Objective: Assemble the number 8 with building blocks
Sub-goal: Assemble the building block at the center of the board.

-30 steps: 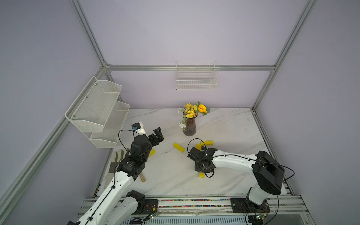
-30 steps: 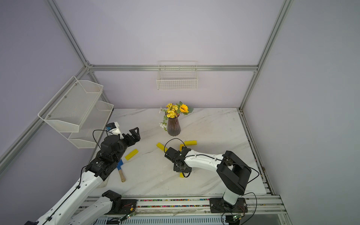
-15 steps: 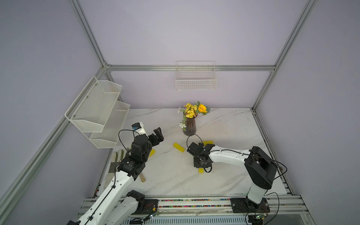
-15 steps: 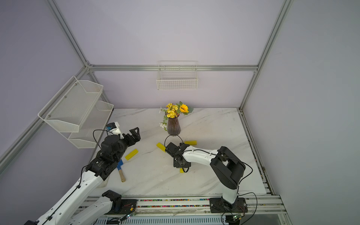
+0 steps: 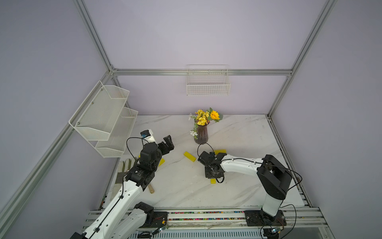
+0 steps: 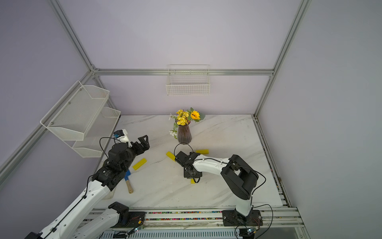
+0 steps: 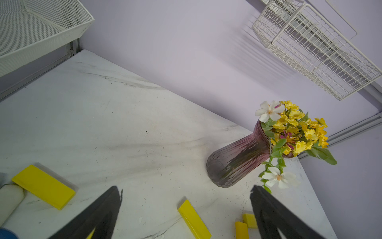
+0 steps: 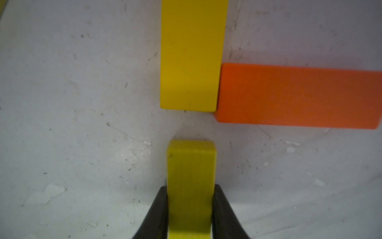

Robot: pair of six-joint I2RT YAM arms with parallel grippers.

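My right gripper (image 8: 190,187) is shut on a yellow building block (image 8: 191,165), low over the table. Just beyond it lie another yellow block (image 8: 192,55) and an orange block (image 8: 299,95), touching at a corner. In both top views this gripper (image 5: 214,175) points down mid-table, with a yellow end (image 5: 213,181) showing at its near edge. Loose yellow blocks (image 5: 189,156) (image 5: 220,151) (image 6: 139,163) lie around. The left gripper (image 5: 168,142) (image 7: 186,187) hangs open and empty above the table's left side. The number 8 is only these few joined bars.
A purple vase of flowers (image 5: 201,134) stands behind the blocks. A blue trowel with a wooden handle (image 6: 128,182) and gloves (image 5: 124,167) lie under the left arm. A white mesh shelf (image 5: 103,118) hangs at the left and a wire basket (image 5: 207,82) on the back wall.
The right arm's elbow has swung left, and its gripper has turned and shifted slightly toward the back with the yellow block. The left arm has not moved.
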